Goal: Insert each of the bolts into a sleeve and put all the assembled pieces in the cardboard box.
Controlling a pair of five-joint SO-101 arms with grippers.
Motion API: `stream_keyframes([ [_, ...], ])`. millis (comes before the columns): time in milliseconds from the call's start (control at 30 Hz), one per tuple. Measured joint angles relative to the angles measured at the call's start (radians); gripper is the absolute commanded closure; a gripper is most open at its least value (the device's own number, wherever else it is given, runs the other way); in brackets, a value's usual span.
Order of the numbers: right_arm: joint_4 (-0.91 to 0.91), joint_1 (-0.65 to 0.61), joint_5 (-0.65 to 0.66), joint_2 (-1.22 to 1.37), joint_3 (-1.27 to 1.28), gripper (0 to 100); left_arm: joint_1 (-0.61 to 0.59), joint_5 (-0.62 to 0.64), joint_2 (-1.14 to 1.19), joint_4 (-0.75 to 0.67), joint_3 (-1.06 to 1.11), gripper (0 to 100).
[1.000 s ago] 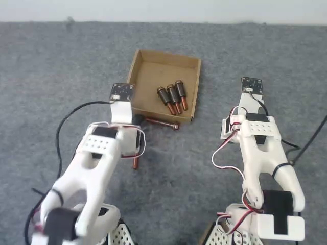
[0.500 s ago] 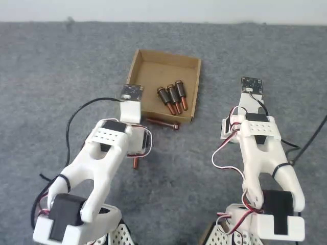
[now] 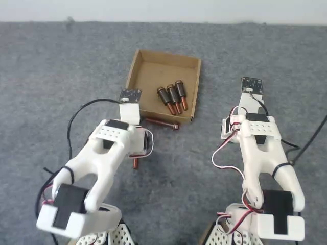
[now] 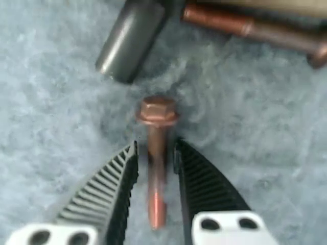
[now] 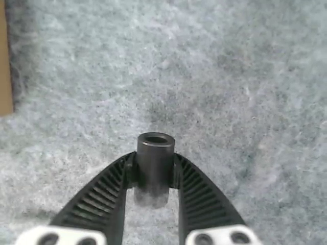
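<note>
A copper bolt (image 4: pixel 157 109) lies on the grey carpet, its tip showing under the left arm (image 3: pixel 135 163). My left gripper (image 4: pixel 156 144) is open and straddles its shank, with a narrow gap on each side. A dark sleeve (image 4: pixel 130 43) lies just beyond the bolt's head. A second bolt (image 3: pixel 161 123) rests against the cardboard box (image 3: pixel 135 76), which holds three assembled pieces (image 3: pixel 172 98). My right gripper (image 5: pixel 155 158) is shut on another dark sleeve (image 5: pixel 155 148), held with its hole facing the camera above the carpet.
Grey carpet covers the table. The box's near wall (image 4: pixel 265 6) runs just past the second bolt. A strip of the box's side (image 5: pixel 5 61) shows beside the right gripper. A black cable (image 3: pixel 76 115) loops to the left of the left arm.
The left arm has swung a little to the right and settled over the bolt. The bolt on the carpet and the right arm have not moved.
</note>
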Motion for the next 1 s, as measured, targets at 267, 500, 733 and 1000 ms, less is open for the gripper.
stream_keyframes([
  [267, 0.0, -0.002, 0.0, 0.0, 0.0, 99.1, 0.002, 0.0, 0.052, 0.009, -0.066, 90],
  [500, 0.0, 0.0, 0.0, 0.0, 0.0, 99.1, 0.005, 0.005, 0.06, -0.012, -0.066, 99],
  [733, 0.0, 0.0, 0.0, 0.0, 0.0, 99.1, 0.005, 0.005, 0.06, -0.012, -0.066, 99],
  [1000, 0.005, -0.002, 0.0, 0.0, 0.0, 99.1, -0.026, -0.092, 0.009, -0.015, -0.041, 99],
])
